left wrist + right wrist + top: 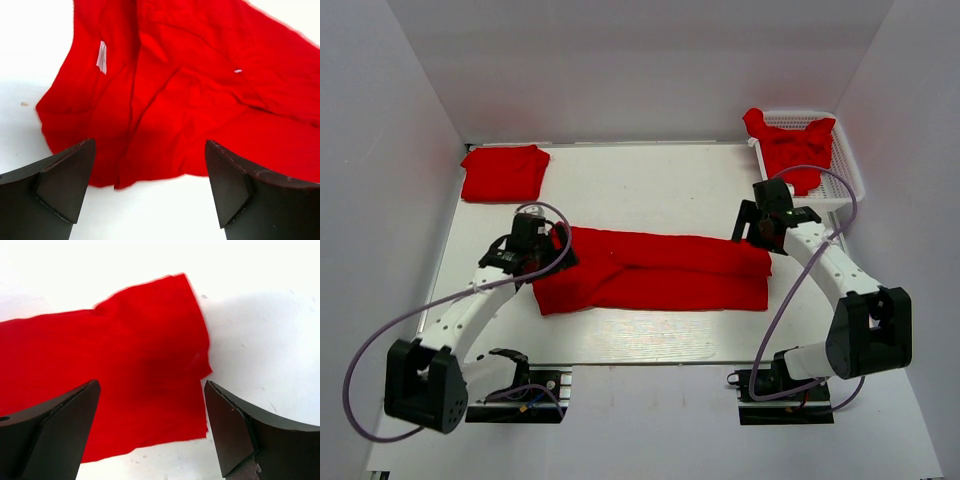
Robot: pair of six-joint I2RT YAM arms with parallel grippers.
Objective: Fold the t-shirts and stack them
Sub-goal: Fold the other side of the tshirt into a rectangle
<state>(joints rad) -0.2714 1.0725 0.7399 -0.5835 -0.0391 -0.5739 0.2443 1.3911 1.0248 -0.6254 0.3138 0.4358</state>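
I saw the desk (pixel 650 190) carrying a long t-shirt (pixel 660 272), folded lengthwise into a band and lying flat across the middle, ready, I judged, for an end-to-end fold. The white mesh basket (pixel 849 170) at the far right held the crumpled t-shirts (pixel 790 150) waiting their turn. A folded t-shirt (pixel 503 172) at the far left marked the stack's spot. The left jaws and the right jaws stood wide open and empty, one over each end of the band.
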